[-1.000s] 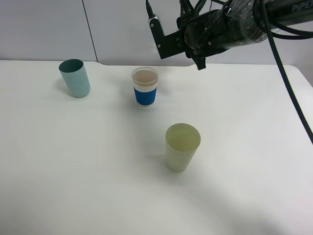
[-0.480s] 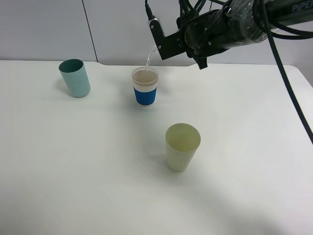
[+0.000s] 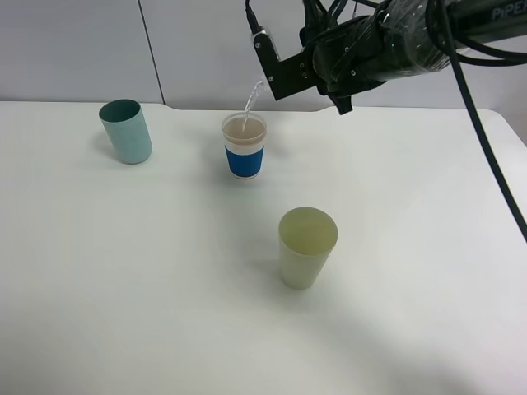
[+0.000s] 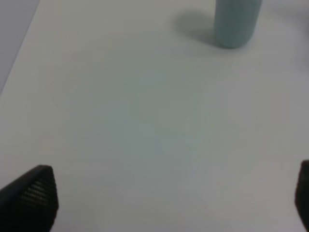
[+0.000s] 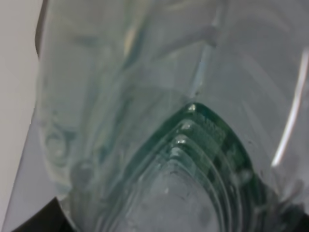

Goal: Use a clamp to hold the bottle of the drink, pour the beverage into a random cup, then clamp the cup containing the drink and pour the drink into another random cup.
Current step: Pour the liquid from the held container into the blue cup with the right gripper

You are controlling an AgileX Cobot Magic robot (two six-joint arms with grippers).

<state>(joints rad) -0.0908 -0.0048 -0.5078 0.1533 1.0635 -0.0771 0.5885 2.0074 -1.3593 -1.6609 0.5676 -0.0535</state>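
1. While the right gripper [image 3: 282, 72] clamps the bottle [image 5: 169, 121] above the far side, water [image 3: 250, 104] streams into the blue-sleeved cup [image 3: 244, 146]!
2. Left gripper [image 4: 166, 200] spread wide, holding nothing.

Three cups [image 3: 125, 132] [image 3: 244, 146] [image 3: 306, 247], one bottle [image 5: 169, 121].

Bright even light, soft faint shadows on table [image 3: 123, 288]. Both wrist views blurry; glare streaks on bottle [image 5: 183, 145].
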